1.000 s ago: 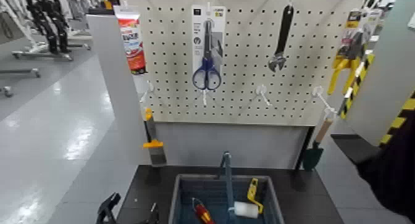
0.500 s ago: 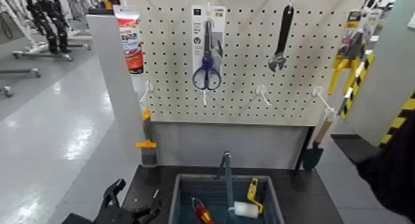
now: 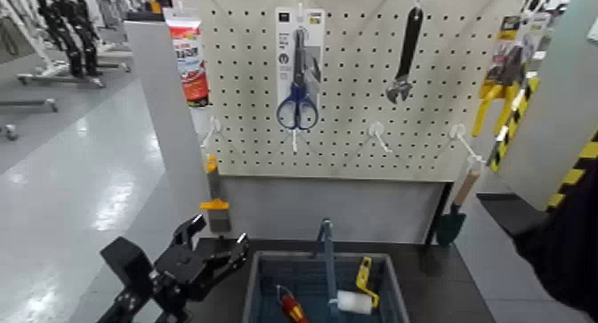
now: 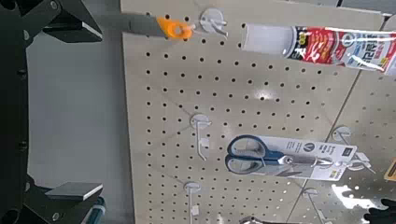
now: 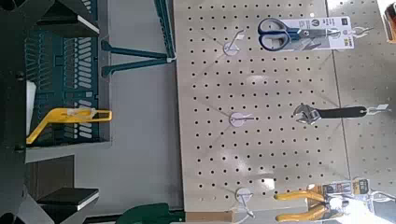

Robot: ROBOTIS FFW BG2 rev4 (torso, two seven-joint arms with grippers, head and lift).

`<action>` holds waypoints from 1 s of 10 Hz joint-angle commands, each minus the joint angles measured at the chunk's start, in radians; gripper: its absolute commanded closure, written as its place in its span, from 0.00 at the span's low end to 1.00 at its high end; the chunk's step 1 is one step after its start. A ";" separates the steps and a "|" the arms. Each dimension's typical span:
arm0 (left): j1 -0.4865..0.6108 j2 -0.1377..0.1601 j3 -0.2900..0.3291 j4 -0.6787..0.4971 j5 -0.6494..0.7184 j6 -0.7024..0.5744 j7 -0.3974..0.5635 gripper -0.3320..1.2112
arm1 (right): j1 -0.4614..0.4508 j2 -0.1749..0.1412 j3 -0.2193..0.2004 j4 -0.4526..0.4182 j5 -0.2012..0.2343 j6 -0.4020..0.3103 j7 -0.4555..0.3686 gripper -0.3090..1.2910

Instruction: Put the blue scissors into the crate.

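On the pegboard (image 3: 356,149), blue scissors (image 3: 299,104) hang, label unreadable.

Blue scissors (image 4: 247,156) on white card (image 4: 304,151), orange-handled tool (image 4: 154,25), glue tube (image 4: 327,45), pegboard (image 4: 261,103)

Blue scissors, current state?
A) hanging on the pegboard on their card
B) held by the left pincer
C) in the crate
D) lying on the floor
A: the blue scissors hang on their white card against the pegboard, with the left pincer below them and apart, its fingers open.
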 commanded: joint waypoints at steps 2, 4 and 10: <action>-0.126 0.028 -0.018 -0.005 0.054 0.113 -0.065 0.33 | 0.000 0.003 -0.003 -0.001 -0.001 0.002 0.000 0.25; -0.184 0.042 -0.027 0.004 0.077 0.139 -0.102 0.33 | -0.003 0.003 0.000 0.000 -0.001 0.005 0.000 0.25; -0.362 0.059 -0.081 0.073 0.114 0.151 -0.181 0.33 | -0.008 0.001 0.005 0.002 0.000 0.005 0.000 0.25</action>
